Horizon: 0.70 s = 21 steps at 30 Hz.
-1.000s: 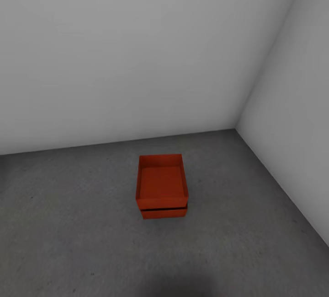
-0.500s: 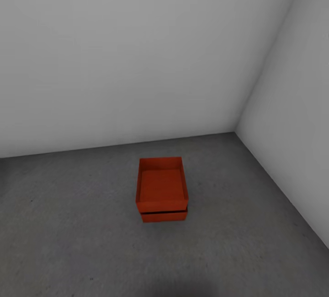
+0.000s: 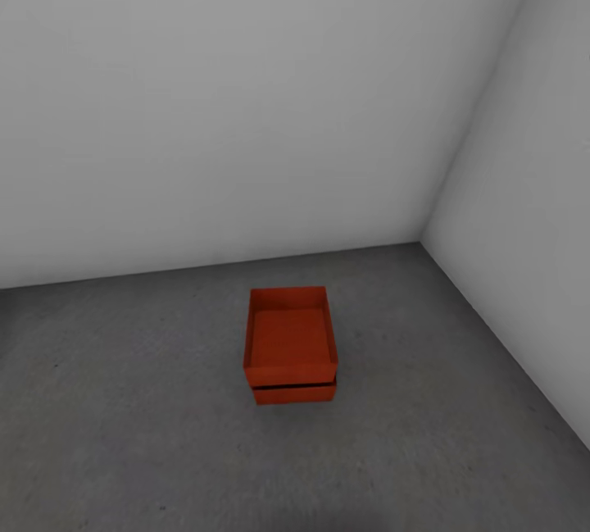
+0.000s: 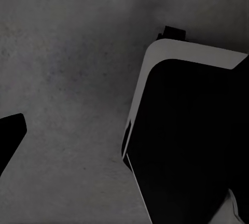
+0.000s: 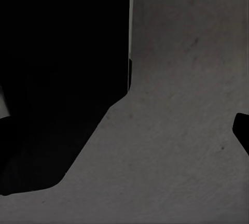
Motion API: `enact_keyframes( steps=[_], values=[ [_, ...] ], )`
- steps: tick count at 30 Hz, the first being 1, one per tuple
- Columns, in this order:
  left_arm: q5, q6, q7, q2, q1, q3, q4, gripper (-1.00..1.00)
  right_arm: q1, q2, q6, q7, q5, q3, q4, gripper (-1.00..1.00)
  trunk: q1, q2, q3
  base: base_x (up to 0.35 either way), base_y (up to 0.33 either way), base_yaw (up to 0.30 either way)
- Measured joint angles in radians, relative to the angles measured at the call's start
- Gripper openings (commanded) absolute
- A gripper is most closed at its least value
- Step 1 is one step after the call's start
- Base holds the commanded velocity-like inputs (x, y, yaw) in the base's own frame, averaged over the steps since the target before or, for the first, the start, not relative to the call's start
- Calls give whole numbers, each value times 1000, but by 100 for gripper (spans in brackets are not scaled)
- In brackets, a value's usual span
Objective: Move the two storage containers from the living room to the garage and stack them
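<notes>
One of the two storage containers (image 3: 291, 335) sits stacked on the other (image 3: 293, 392) on the garage floor (image 3: 123, 401), near the corner, as required. My pincers' opening I cannot tell.

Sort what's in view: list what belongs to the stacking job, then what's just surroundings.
Job:
- upper bin, resting on the lower one
- lower bin, on the floor
- grey floor

Surroundings:
- white back wall
- white side wall
- robot's dark body

lower storage container (image 3: 293, 393) mostly hidden under the upper storage container (image 3: 291, 337), only its front wall showing
</notes>
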<state>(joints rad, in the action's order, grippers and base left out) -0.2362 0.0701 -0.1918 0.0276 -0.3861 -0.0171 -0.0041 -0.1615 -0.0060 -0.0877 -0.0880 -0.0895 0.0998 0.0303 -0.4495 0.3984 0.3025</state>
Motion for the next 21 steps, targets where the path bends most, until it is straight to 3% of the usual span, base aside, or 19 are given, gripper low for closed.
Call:
enact_keyframes(
  steps=[21],
  values=[
    [0,0,1,0,0,1,0,100,0,1,-2,0,-1,-1,0,100,0,0,-34,0,0,0]
  ],
)
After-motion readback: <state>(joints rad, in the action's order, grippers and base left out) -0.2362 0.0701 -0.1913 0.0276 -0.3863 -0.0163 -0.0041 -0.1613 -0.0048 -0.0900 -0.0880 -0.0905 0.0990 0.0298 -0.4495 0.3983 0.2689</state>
